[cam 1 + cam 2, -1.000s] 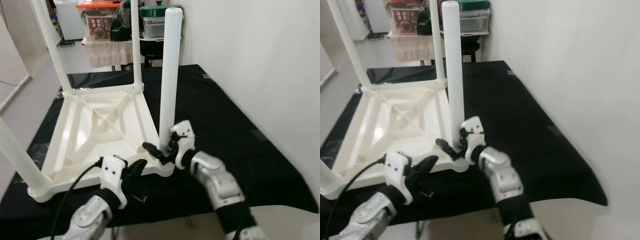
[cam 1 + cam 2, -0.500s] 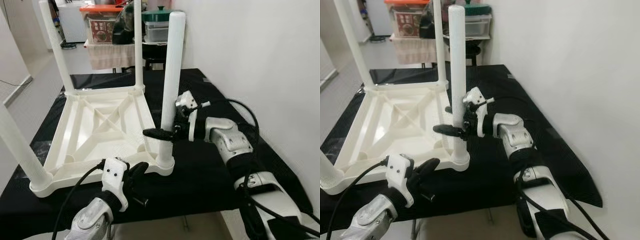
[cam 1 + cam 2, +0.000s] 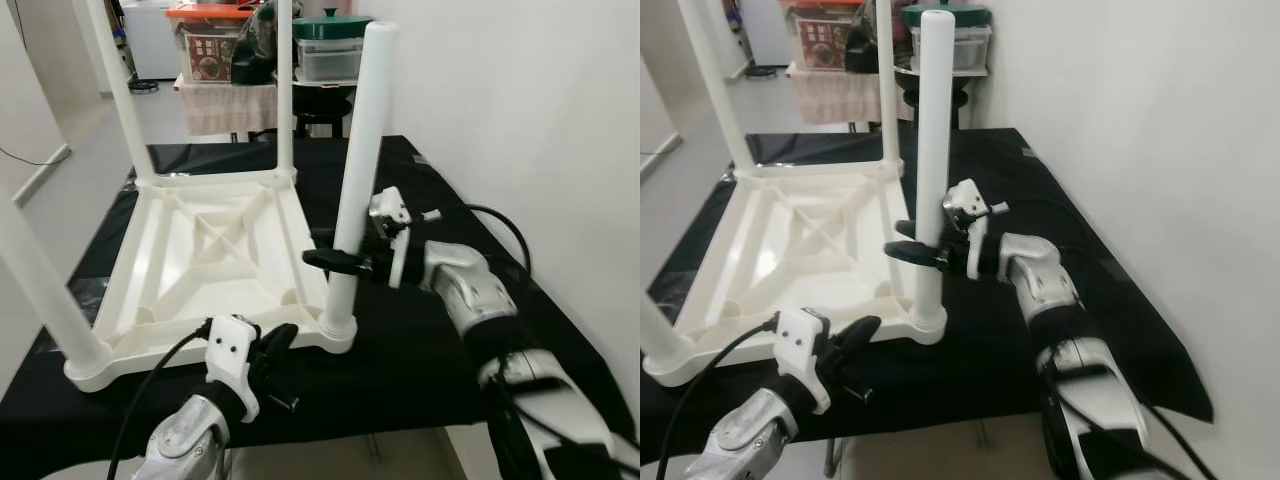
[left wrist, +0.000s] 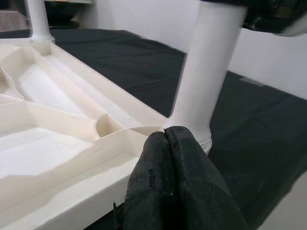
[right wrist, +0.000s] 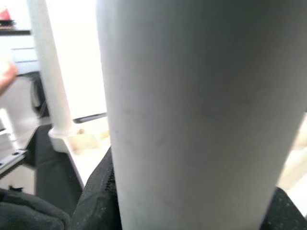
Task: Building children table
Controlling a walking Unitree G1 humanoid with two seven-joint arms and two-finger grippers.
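A white plastic children's table [image 3: 200, 250] lies upside down on a black-covered surface, its legs pointing up. The near right leg [image 3: 360, 130] stands in its corner socket. My right gripper [image 3: 335, 260] is shut on this leg about halfway up, and the right wrist view has the leg [image 5: 201, 110] close between the black fingers. My left gripper [image 3: 280, 335] is shut, its fingertips [image 4: 165, 136] pressed together against the table's near rim just beside the base of that leg [image 4: 206, 72].
Three more legs stand up: far left [image 3: 125, 90], far right [image 3: 284, 90] and near left [image 3: 40, 290]. A white wall [image 3: 520, 120] runs along the right. Storage boxes [image 3: 210, 40] and a green-lidded container [image 3: 330, 25] sit behind. The black surface's front edge [image 3: 420, 400] is close.
My right gripper has risen from the base of the near right leg to its middle, still closed around it. The left gripper has stayed at the rim. The camera shifted slightly.
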